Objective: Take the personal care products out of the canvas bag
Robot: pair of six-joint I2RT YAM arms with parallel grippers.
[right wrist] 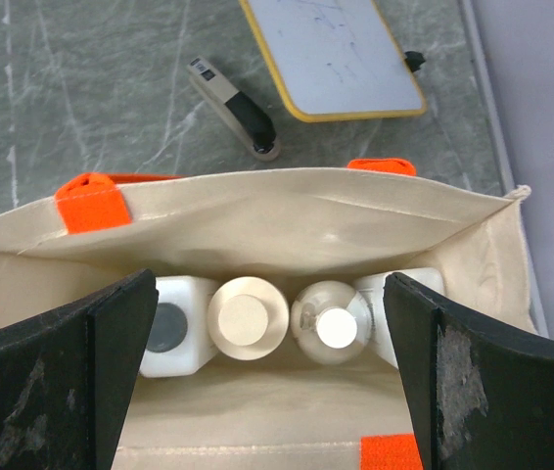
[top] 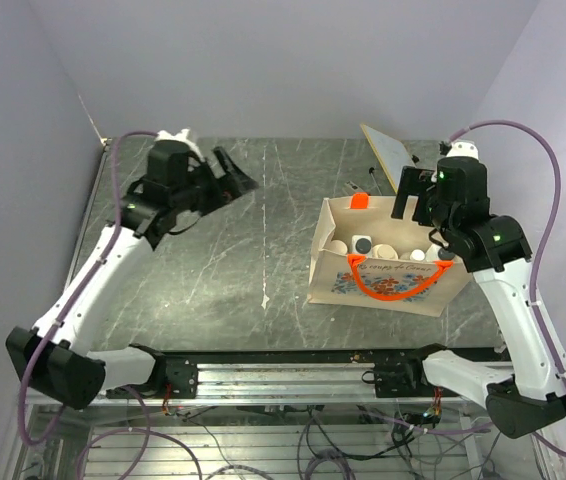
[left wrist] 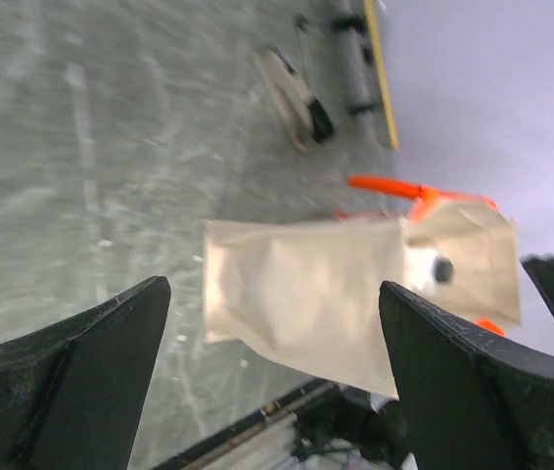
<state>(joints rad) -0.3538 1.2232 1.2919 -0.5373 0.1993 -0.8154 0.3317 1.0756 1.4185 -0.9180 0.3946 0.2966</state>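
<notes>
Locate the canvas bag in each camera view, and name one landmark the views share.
Top view: canvas bag right of centre, open top up.
Left wrist: canvas bag from the middle to the right, seen side-on.
Right wrist: canvas bag across the lower half, seen from above, bottles inside.
Shared landmark: yellow-edged board beyond it.

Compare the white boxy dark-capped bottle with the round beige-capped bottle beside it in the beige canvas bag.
The white boxy bottle is square-shouldered; the beige-capped bottle is round. The white bottle's cap is small and dark; the beige one's is wide and pale. Both stand upright in the beige canvas bag.
</notes>
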